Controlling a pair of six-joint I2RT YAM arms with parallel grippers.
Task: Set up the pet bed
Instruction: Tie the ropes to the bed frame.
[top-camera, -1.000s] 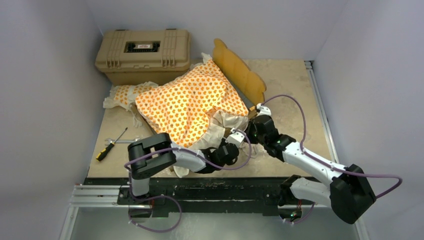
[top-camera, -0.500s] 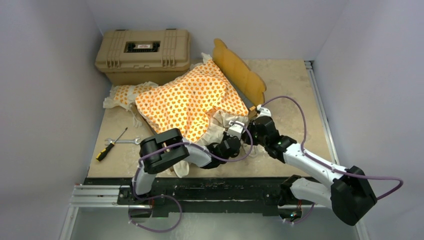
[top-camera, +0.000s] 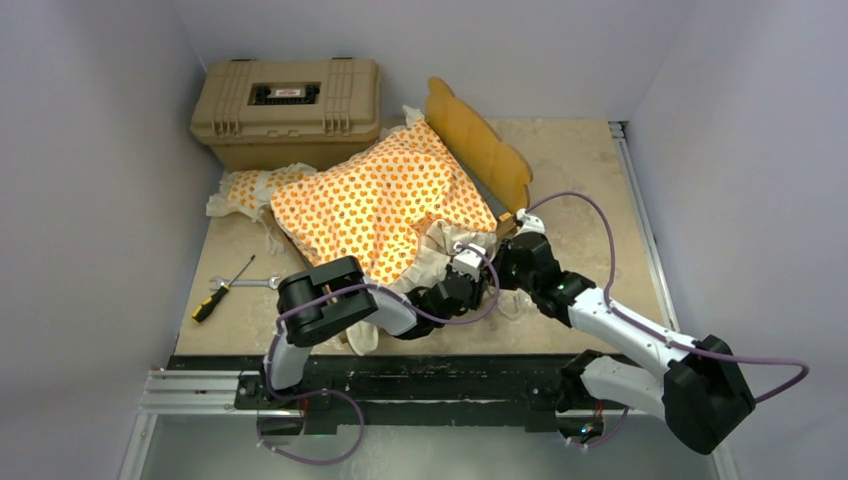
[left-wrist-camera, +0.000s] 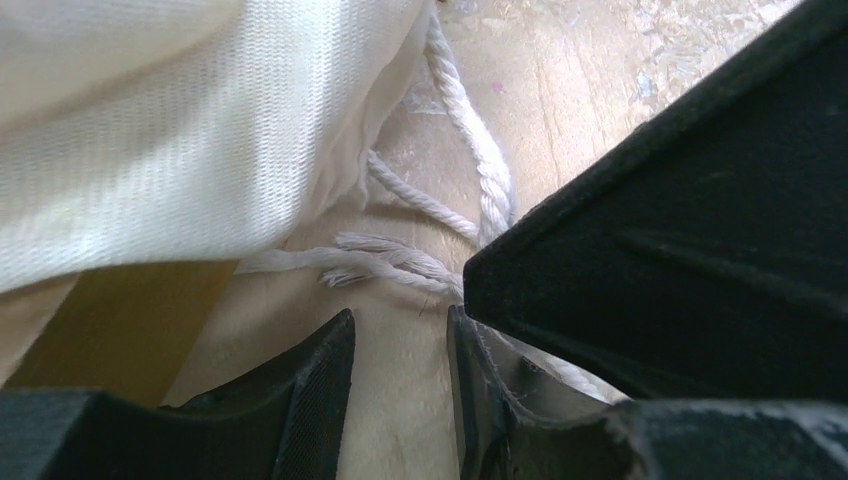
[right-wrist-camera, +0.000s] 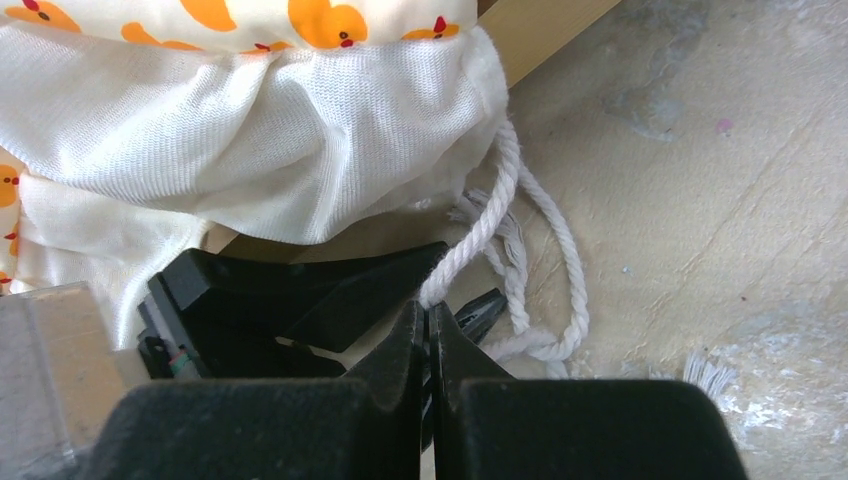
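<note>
1. Tabletop (top-camera: 590, 180) first: I am seeing the mattress cushion (top-camera: 385, 200) lying skewed over the wood frame (top-camera: 478, 140), with the pillow (top-camera: 245, 188) lying off to its left.
2. Both grippers are meeting at the cushion's near corner, probably to handle its white cord (left-wrist-camera: 480, 135).
3. Left gripper (left-wrist-camera: 400, 320) jaws are standing parted and empty, while right gripper (right-wrist-camera: 428, 312) jaws are pressing together.
4. I am unable to confirm whether the right tips are pinching cord, and fabric is hiding the frame's base.
</note>
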